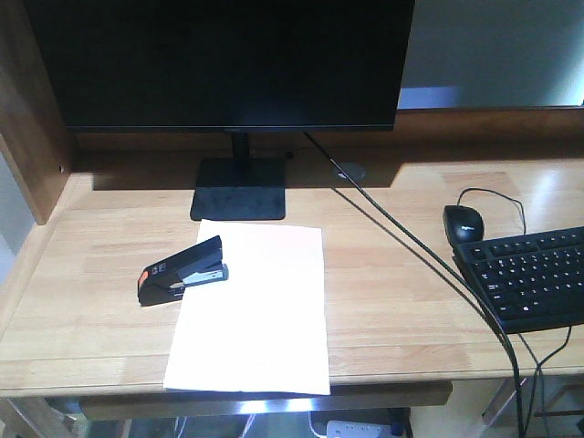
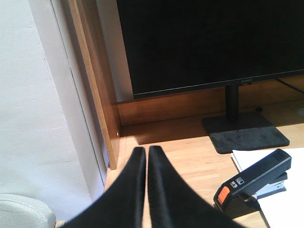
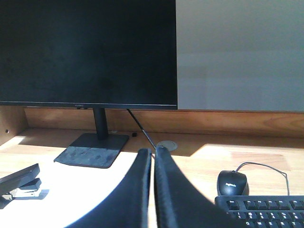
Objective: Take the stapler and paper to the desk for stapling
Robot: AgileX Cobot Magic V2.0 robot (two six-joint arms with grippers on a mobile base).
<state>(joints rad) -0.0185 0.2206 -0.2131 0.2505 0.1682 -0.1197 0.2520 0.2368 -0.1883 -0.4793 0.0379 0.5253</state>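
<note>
- Two grippers show only in their own wrist views; the left gripper (image 2: 146, 151) has its black fingers pressed together on nothing, pointing toward the desk's left rear corner.
- Likewise the right gripper (image 3: 153, 152) has its fingers closed and empty, ahead of the monitor (image 1: 224, 59).
- On the desk (image 1: 392, 274) lies the white paper (image 1: 255, 315), its near edge past the front rim.
- At the sheet's left edge sits the black stapler (image 1: 182, 271), front end on the paper, orange patch toward the left.
- Off to the right lie a mouse (image 1: 463, 222) and keyboard (image 1: 534, 274).
</note>
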